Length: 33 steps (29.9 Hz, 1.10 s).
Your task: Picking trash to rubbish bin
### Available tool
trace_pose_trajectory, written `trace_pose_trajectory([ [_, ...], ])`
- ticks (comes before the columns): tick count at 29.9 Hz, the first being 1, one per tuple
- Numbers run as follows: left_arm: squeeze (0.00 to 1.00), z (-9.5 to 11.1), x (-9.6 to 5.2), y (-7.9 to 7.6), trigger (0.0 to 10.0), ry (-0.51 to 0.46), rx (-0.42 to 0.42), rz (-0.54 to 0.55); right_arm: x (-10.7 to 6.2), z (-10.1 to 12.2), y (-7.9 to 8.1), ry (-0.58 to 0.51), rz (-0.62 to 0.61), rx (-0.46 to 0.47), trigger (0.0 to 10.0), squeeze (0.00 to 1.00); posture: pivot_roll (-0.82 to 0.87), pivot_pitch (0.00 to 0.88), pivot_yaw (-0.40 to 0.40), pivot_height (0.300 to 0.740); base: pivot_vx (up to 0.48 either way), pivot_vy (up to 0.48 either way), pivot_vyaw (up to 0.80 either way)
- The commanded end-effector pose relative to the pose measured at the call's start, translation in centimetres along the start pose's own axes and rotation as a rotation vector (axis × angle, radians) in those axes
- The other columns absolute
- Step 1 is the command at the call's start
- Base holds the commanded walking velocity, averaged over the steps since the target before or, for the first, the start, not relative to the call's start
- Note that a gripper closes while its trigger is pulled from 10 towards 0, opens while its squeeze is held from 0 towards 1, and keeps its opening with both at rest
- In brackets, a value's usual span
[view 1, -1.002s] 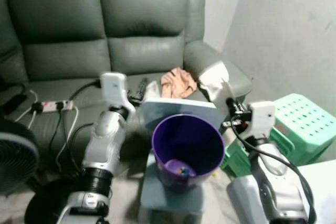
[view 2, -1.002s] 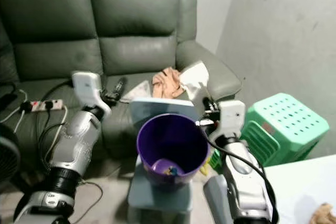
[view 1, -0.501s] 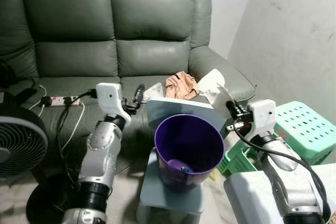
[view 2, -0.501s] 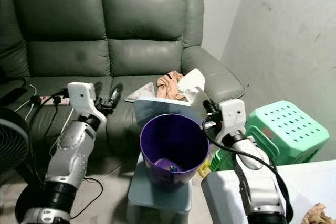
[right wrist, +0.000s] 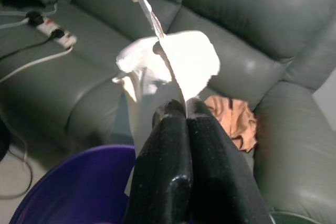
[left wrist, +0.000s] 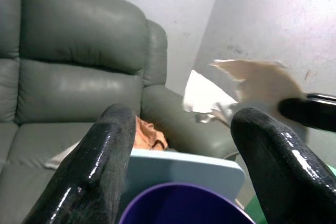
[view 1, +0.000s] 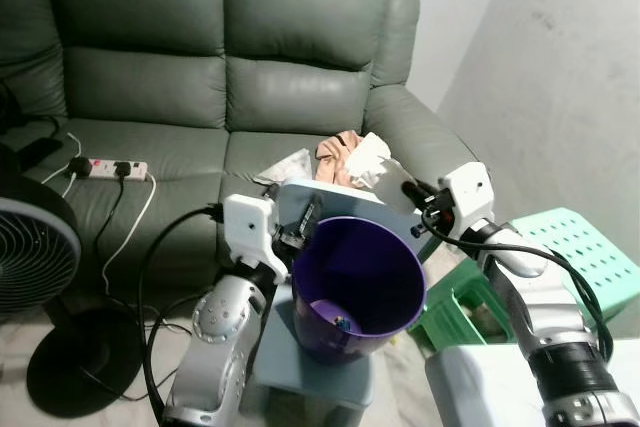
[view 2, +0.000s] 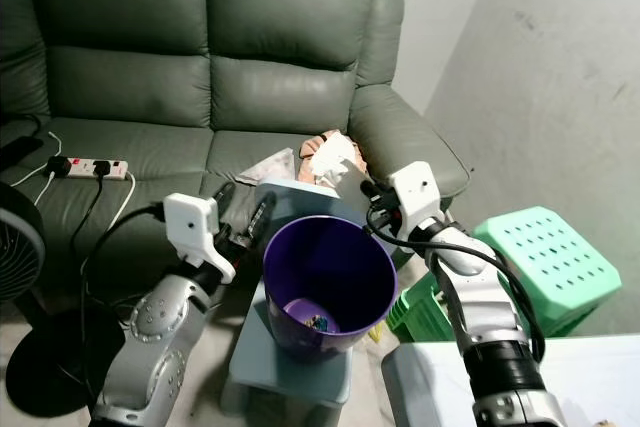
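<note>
Left eye view: your purple bin [view 1: 357, 282] stands on a pale blue stool [view 1: 315, 372] in front of the grey sofa [view 1: 200, 67]. Your right gripper [view 1: 408, 190] sits at the bin's far right rim, fingers pinched on crumpled white paper [view 1: 368, 157]. Your left gripper [view 1: 305, 225] is at the bin's left rim.

Left wrist view: fingers [left wrist: 97, 169] spread wide, nothing between them, bin rim just below.

Right wrist view: fingers [right wrist: 176, 161] clamp the paper above the bin's rim; an orange cloth [right wrist: 233, 119] lies on the sofa beyond.

Bits in purple bin [view 1: 340, 323] (perhaps wrappers) unidentifiable.
</note>
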<state>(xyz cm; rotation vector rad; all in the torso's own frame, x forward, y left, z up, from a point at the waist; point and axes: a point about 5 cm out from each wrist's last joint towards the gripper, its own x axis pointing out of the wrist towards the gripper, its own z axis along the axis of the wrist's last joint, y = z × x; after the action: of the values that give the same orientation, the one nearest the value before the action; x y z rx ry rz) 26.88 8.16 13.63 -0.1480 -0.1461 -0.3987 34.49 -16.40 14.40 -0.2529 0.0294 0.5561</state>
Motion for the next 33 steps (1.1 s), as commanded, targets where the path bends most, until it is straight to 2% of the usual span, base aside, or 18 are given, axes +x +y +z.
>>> trace_pose_trajectory([
  [1, 0.0, 0.3, 0.0, -1.9, 10.0, -0.007, -0.029, -0.032, 0.4, -0.4, -0.1, 0.034, 0.02, -0.018, 10.0, 0.0, 0.09, 0.091, -0.21, 0.74, 0.0, 0.0, 0.0],
  [4, 0.0, 0.8, -1.0, -3.3, 10.0, 0.006, -0.029, -0.044, 1.3, -0.9, 0.2, 0.073, 0.063, -0.027, 10.0, 0.0, 0.1, 0.157, -0.222, 0.74, 0.0, 0.0, 0.0],
  [11, 0.0, 0.9, -2.3, -4.8, 10.0, 0.027, -0.032, -0.05, 2.4, -2.7, 1.1, 0.161, 0.081, -0.022, 10.0, 0.0, 0.1, 0.207, -0.23, 0.74, 0.0, 0.0, 0.0],
  [15, 0.0, 1.1, -3.3, -6.0, 10.0, 0.051, -0.045, -0.045, 2.6, -4.7, 2.2, 0.246, 0.052, 0.035, 10.0, 0.0, 0.1, 0.233, -0.231, 0.74, 0.0, 0.0, 0.0],
  [18, 0.0, 1.2, -3.5, -6.2, 10.0, 0.061, -0.053, -0.036, 2.6, -5.8, 2.9, 0.289, 0.03, 0.036, 10.0, 0.0, 0.11, 0.238, -0.231, 0.74, 0.0, 0.0, 0.0],
  [28, 0.0, 1.4, -3.9, -6.4, 10.0, 0.076, -0.064, -0.009, 2.3, -7.3, 3.4, 0.365, -0.051, 0.058, 10.0, 0.0, 0.11, 0.249, -0.229, 0.74, 0.0, 0.0, 0.0],
  [29, 0.0, 1.4, -3.9, -6.3, 10.0, 0.077, -0.057, -0.005, 2.3, -7.6, 3.4, 0.374, -0.09, 0.071, 10.0, 0.99, 0.11, 0.249, -0.229, 0.74, 0.0, 0.0, 0.0],
  [30, 0.0, 1.5, -3.9, -6.3, 10.0, 0.077, -0.05, -0.005, 2.3, -7.7, 3.4, 0.376, -0.121, 0.107, 10.0, 1.0, 0.12, 0.247, -0.227, 0.74, 0.0, 0.0, 0.0],
  [33, 0.0, 1.5, -4.0, -6.6, 10.0, 0.08, -0.055, -0.01, 2.3, -7.8, 3.4, 0.374, -0.144, 0.136, 10.0, 1.0, 0.12, 0.244, -0.226, 0.74, 0.0, 0.0, 0.0],
])
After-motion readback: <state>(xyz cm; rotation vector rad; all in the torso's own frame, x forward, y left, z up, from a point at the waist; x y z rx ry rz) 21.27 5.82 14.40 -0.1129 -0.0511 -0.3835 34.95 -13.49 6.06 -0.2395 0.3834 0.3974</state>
